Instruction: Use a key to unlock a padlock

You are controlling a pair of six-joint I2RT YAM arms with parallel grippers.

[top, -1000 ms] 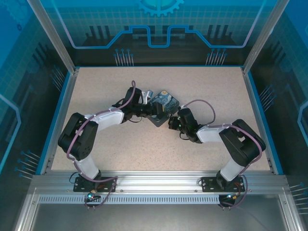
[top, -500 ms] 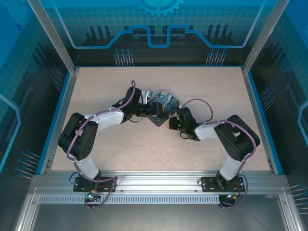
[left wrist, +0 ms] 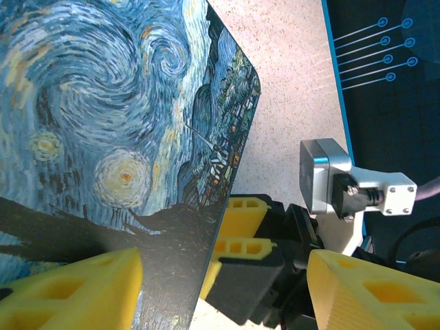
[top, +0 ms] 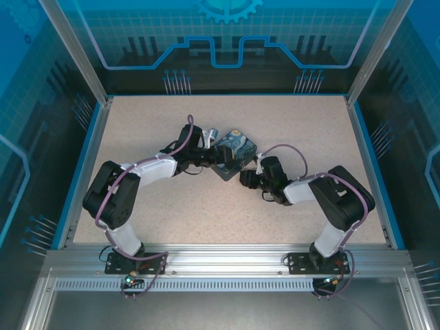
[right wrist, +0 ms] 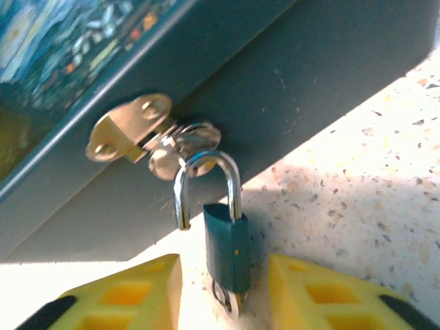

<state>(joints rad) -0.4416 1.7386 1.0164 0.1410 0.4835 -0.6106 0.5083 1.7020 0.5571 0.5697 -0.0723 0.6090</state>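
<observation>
1. The padlock (right wrist: pixel 227 240) hangs by its shackle (right wrist: pixel 206 159) from the hasp (right wrist: pixel 127 127) on the tin's (right wrist: pixel 289 75) side wall, body pointing down toward the tabletop (right wrist: pixel 371 192).
2. We see one leg of the shackle standing free of the body, so we judge the lock sprung. A silvery bit at its underside we take for the key (right wrist: pixel 230 301), seated in the lock.
3. The right tool (right wrist: pixel 223 268) is spread, its yellow fingers (right wrist: pixel 137 292) flanking the padlock with a gap on each side, pinching nothing.
4. The left tool (left wrist: pixel 223 268) is spread wide at the tin's edge, one finger over the painted lid, the other clear of it. We cannot tell whether it presses on the lid.
5. We reckon the unlocking is done or nearly so. At most, slipping the shackle off the hasp is left.
</observation>
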